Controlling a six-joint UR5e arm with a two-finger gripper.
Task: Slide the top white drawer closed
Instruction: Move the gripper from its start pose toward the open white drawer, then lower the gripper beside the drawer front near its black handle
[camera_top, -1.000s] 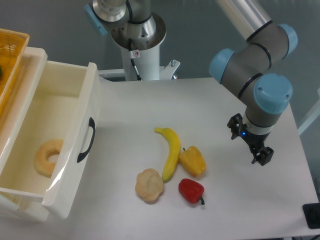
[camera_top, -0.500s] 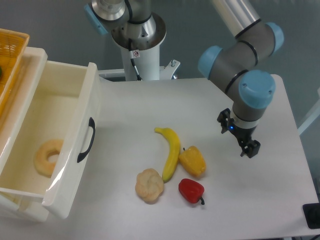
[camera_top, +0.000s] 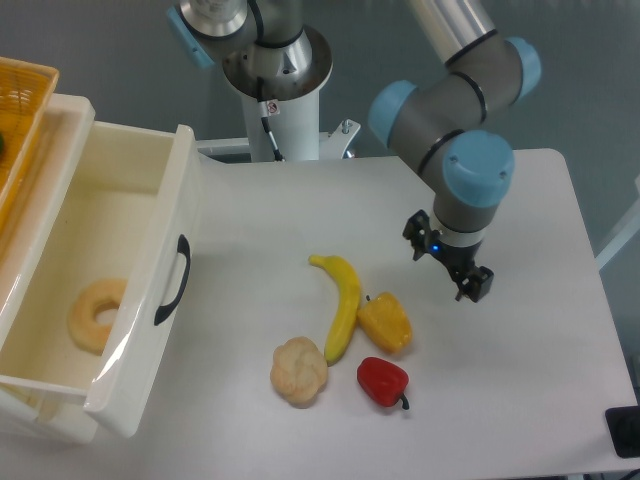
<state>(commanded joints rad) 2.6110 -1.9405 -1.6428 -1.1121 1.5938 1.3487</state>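
The top white drawer (camera_top: 120, 210) stands pulled far out at the left side of the table. Its flat front panel with a black curved handle (camera_top: 172, 280) faces right. A ring-shaped doughnut (camera_top: 97, 313) lies inside it. My gripper (camera_top: 446, 260) hangs over the table right of centre, pointing down, far from the drawer front. Its black fingers (camera_top: 476, 284) stick out on either side of the wrist, and it holds nothing.
Between gripper and drawer lie a banana (camera_top: 341, 303), a yellow pepper (camera_top: 386, 322), a red pepper (camera_top: 382, 380) and a pale lumpy bun (camera_top: 299, 371). An orange-yellow basket (camera_top: 20, 110) sits at the top left. The arm's base post (camera_top: 278, 80) stands behind the table.
My gripper has moved left and slightly towards the back over the table, closing in on the yellow pepper and banana. The drawer and the food have not moved.
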